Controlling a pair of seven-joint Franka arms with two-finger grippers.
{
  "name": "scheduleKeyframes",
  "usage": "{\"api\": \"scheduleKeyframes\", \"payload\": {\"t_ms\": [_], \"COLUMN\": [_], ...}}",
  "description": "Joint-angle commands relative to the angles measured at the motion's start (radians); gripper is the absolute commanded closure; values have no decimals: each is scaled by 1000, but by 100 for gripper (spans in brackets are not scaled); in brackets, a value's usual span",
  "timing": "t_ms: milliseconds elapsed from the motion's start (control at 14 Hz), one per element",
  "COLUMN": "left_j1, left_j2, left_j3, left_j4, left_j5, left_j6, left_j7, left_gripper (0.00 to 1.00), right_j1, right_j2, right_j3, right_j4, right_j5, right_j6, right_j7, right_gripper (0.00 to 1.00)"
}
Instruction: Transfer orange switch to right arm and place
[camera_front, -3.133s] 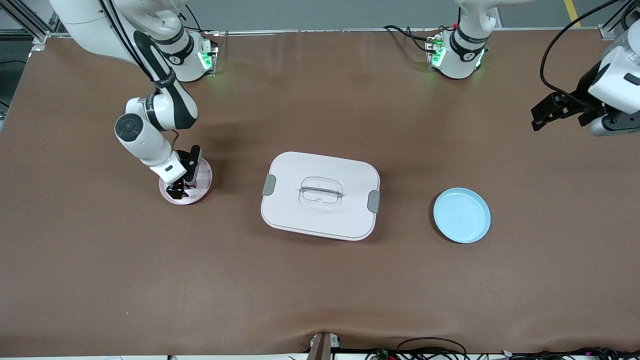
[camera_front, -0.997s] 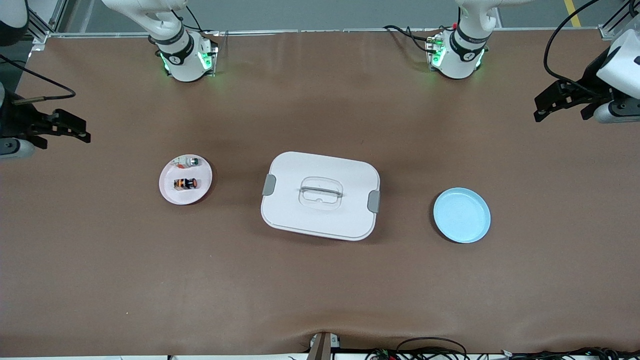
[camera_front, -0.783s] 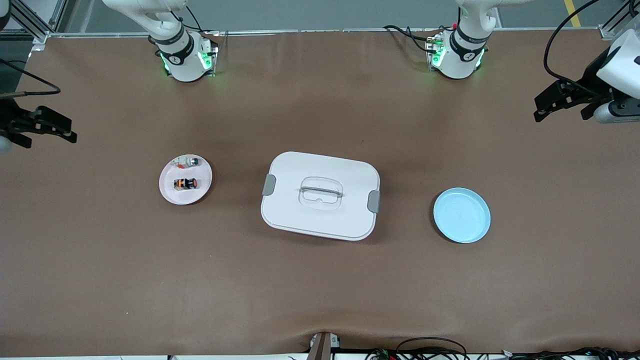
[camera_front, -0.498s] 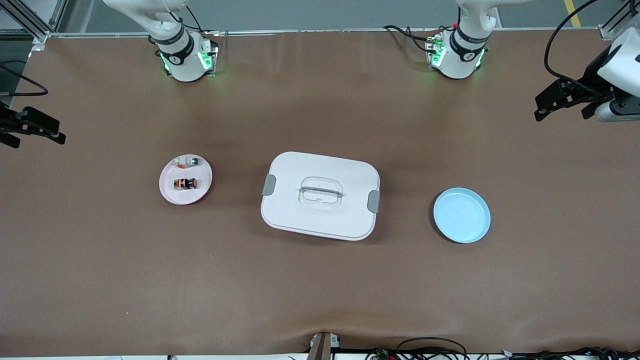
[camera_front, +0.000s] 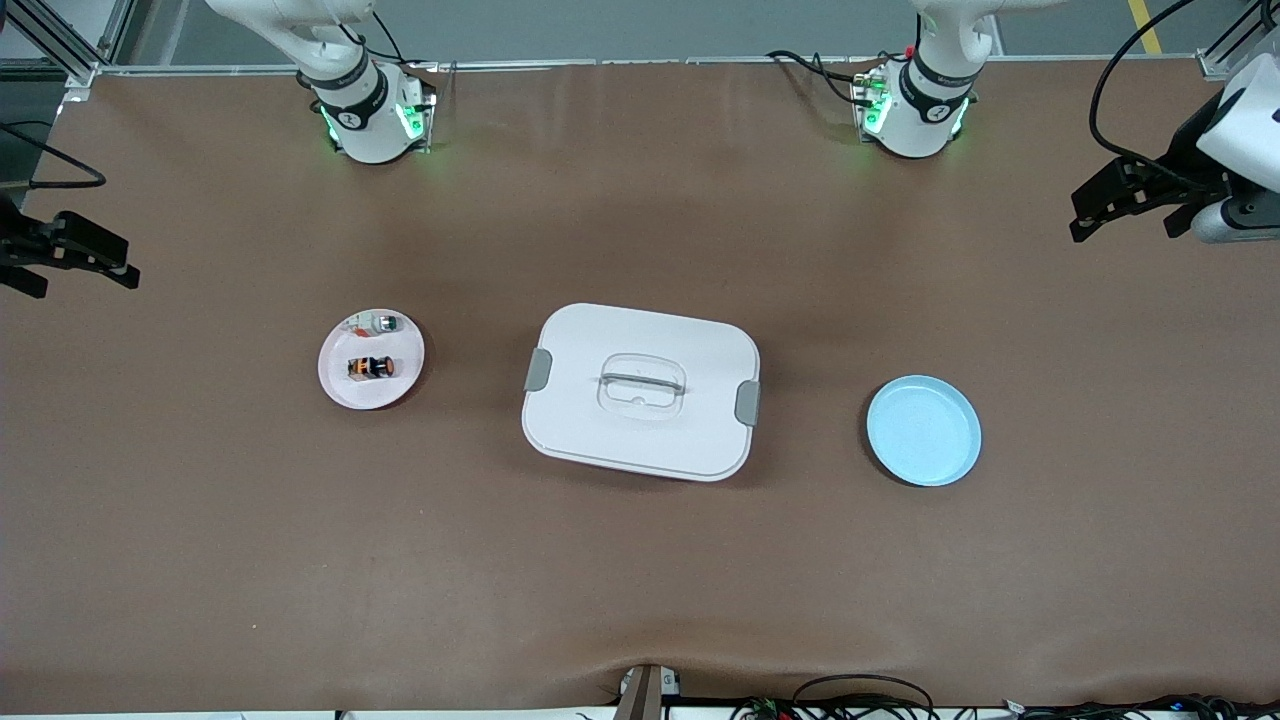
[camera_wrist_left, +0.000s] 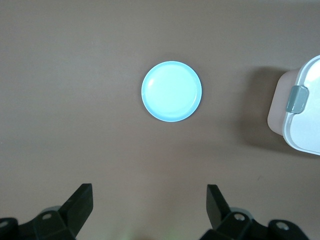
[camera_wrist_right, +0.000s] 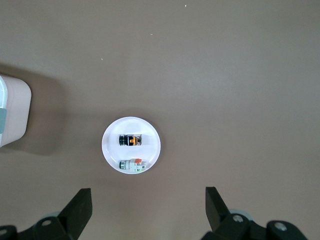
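White lidded container (camera_front: 641, 391) with grey side latches at the centre of the brown worktop (camera_front: 640, 560). Empty light-blue plate (camera_front: 923, 431) toward the left arm's end; small white plate (camera_front: 371, 359) toward the right arm's end, carrying a silver-grey part (camera_front: 377, 323) with red and green bits.

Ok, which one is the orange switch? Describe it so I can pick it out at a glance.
Start at the big white lidded box mid-table, then go toward the right arm's end to the small pink-white plate. Two tiny parts lie on it: the orange switch is the one nearer the front camera, black-barrelled with orange showing, while its neighbour, the silver-grey part, carries red and green bits.
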Motion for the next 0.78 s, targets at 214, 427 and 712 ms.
{"api": "scheduleKeyframes", "payload": {"t_ms": [214,427,712], "left_j1": [7,9,9], "left_j2": [-26,-26,-28], "left_j3": [2,3,5], "left_j4": [-19,-19,-19], "left_j5": [-18,-18,-16], "left_j6": [-5,-5,-5], "left_j7": [26,26,31], "left_gripper": [0,0,0], "right_j1": [7,10,36], "right_j2": [-14,-33,-40], "right_j3": [10,13,7], "right_j4": [27,26,23], "right_j5": [-2,4,4], "right_j6": [-91,-102,-119], "right_j7": [17,19,20], "right_gripper": [0,0,0]}}
